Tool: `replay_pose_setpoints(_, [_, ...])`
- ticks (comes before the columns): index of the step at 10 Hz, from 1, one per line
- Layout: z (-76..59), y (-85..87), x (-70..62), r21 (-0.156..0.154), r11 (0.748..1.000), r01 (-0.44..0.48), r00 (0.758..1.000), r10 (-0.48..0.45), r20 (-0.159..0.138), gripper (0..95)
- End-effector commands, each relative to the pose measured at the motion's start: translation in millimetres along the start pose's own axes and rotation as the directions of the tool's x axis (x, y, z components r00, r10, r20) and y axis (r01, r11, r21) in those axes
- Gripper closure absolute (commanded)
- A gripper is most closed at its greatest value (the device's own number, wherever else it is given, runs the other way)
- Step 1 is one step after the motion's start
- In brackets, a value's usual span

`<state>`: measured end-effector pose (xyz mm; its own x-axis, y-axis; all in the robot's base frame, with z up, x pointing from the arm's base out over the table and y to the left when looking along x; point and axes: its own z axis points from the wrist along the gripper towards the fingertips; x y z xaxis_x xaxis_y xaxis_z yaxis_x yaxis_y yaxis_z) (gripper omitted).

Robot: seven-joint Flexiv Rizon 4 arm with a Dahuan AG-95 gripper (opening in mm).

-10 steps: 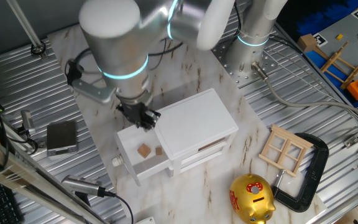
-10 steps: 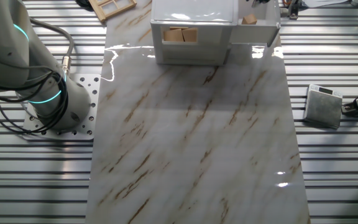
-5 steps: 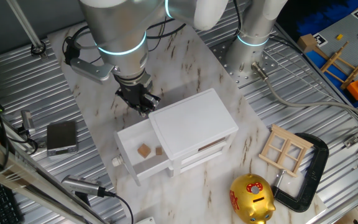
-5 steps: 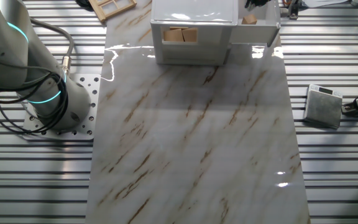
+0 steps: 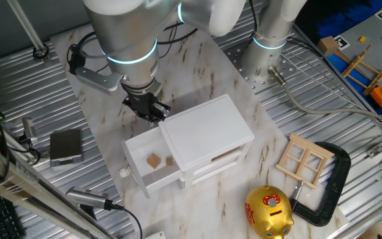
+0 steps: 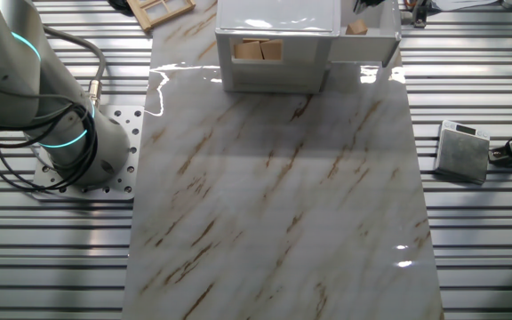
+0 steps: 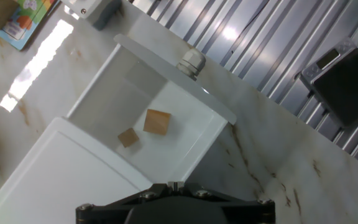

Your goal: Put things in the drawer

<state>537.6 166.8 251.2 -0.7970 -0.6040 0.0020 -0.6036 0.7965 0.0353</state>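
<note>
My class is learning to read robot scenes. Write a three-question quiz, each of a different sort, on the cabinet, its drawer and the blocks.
1. True or false: the upper drawer is pulled open.
2. How many wooden blocks lie in it in the hand view?
3. The gripper is: A) inside the drawer; B) above the table beside the cabinet's back corner; C) over the gold piggy bank.

Key: 1 true; 2 two; 3 B.
</note>
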Motion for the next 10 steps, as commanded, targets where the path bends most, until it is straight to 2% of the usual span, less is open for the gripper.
replay_pose_setpoints(1, [-0.3,0.7,-0.1,-0.002,1.000,0.003,1.000,-0.003,-0.001,95.0])
replay_pose_setpoints(6, [-0.3,0.7,-0.1,0.002,1.000,-0.003,1.000,0.003,-0.001,95.0])
replay_pose_setpoints(9, [-0.3,0.7,-0.1,0.007,1.000,-0.029,0.999,0.029,-0.021,95.0])
replay_pose_setpoints(10, [-0.3,0.7,-0.1,0.007,1.000,-0.029,0.999,0.029,-0.017,95.0])
